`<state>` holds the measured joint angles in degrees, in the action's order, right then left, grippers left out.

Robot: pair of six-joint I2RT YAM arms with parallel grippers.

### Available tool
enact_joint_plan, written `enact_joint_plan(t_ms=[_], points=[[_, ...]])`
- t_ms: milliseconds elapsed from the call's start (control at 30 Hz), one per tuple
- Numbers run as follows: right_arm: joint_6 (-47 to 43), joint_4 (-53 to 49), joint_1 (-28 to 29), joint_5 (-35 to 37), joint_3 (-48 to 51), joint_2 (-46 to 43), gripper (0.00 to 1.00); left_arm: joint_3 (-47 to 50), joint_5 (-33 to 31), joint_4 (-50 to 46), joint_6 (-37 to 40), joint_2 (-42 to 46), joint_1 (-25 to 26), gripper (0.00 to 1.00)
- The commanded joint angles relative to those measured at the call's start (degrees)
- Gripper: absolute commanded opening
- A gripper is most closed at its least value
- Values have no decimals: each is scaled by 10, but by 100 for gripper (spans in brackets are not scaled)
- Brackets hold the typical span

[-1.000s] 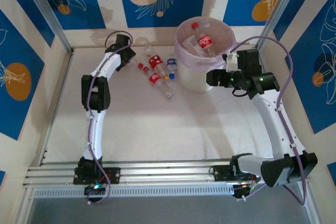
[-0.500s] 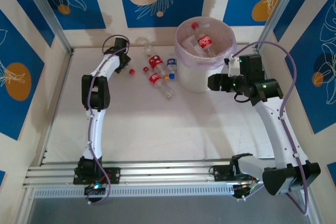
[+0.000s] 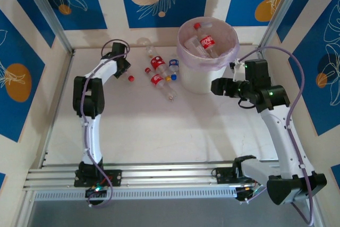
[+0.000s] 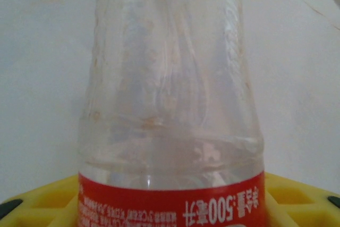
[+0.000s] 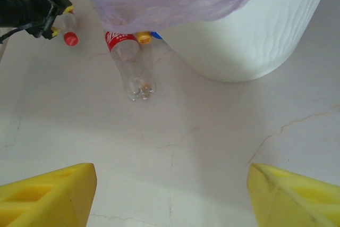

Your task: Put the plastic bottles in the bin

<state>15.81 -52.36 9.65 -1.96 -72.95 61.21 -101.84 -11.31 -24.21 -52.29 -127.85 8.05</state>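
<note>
One small clear plastic bottle with a red label and red cap (image 4: 170,104) is lying at the far left of the white marbled table (image 3: 159,131), and the yellow pads (image 4: 40,203) of the left gripper (image 3: 122,68) are flanking its body at the label. The jaws are standing narrow on it. That reads as a grip, though how firm it is I cannot tell.

The wall looks thin and is likely giving under pressure, so the lift is best done slowly and straight up, watching that the capped end (image 3: 130,77) is not sagging. Between this bottle and the round white bin lined with a pinkish-lilac bag (image 3: 199,81) a handful of other loose bottles (image 3: 158,71) are lying close together. The carry should be passing above them, not sweeping through.

The bin is standing taller than any bottle, so the arm needs to be rising over the rim before letting go, aiming for the middle where several bottles (image 3: 206,41) are already resting.

The right gripper (image 3: 215,86) is hanging just beside the bin's right wall, its jaws wide and empty — worth giving it room.
</note>
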Motion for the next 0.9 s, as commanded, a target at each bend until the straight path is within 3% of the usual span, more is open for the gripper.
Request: enact_joint_plan(t_ms=[0, 167, 267, 500, 633, 733, 867], points=[[30, -16, 17, -9, 20, -8, 76, 74, 60, 73, 41, 89, 7, 55], [57, 9, 54, -4, 18, -4, 75, 208, 152, 137, 67, 199, 29, 49], [80, 34, 111, 19, 8, 21, 75, 283, 194, 127, 99, 272, 53, 47], [186, 194, 230, 25, 36, 96, 76, 493, 331, 228, 139, 443, 101, 44], [222, 251, 254, 16, 22, 160, 80, 546, 368, 225, 223, 502, 133, 44], [249, 287, 259, 2, 6, 201, 83, 582, 420, 263, 256, 530, 142, 44], [274, 312, 270, 4, -23, 247, 86, 598, 441, 277, 279, 542, 154, 45]])
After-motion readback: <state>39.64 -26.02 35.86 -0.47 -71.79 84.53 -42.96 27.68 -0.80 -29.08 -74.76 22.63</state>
